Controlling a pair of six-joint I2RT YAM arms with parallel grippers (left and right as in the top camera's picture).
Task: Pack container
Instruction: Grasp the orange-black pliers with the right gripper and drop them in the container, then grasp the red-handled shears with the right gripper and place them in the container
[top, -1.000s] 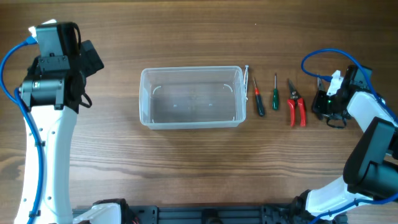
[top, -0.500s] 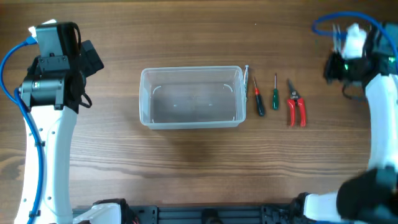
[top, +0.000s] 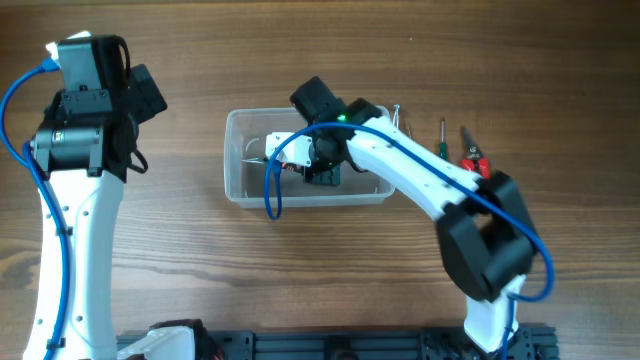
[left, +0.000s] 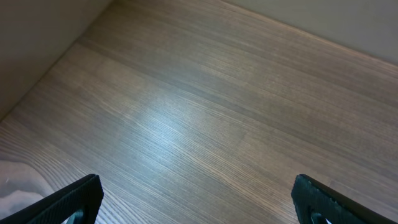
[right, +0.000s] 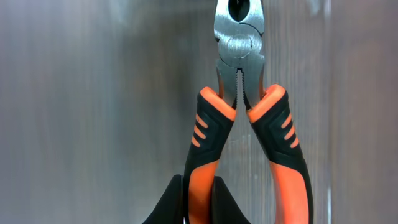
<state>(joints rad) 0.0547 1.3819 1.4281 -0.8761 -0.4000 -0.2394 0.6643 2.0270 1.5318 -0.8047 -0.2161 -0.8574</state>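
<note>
The container (top: 236, 158) is a clear plastic tub at mid-table. My right gripper (top: 318, 162) reaches down inside it. In the right wrist view the right gripper (right: 200, 190) is shut on the left handle of a pair of pliers (right: 240, 55), which has orange-and-black handles and a steel head, over the tub's clear floor (right: 93, 112). A bit of the pliers (top: 291, 166) shows in the overhead view. My left gripper (left: 199, 199) is open and empty over bare wood, far left of the tub.
Right of the tub lie a silver tool (top: 397, 118), a green screwdriver (top: 443, 132) and red-handled cutters (top: 472, 156), partly covered by my right arm. The left arm (top: 85, 130) stands at the table's left side.
My right arm has swung from the table's far right edge leftward, over the row of tools, and now reaches into the container. The left arm has not moved.
</note>
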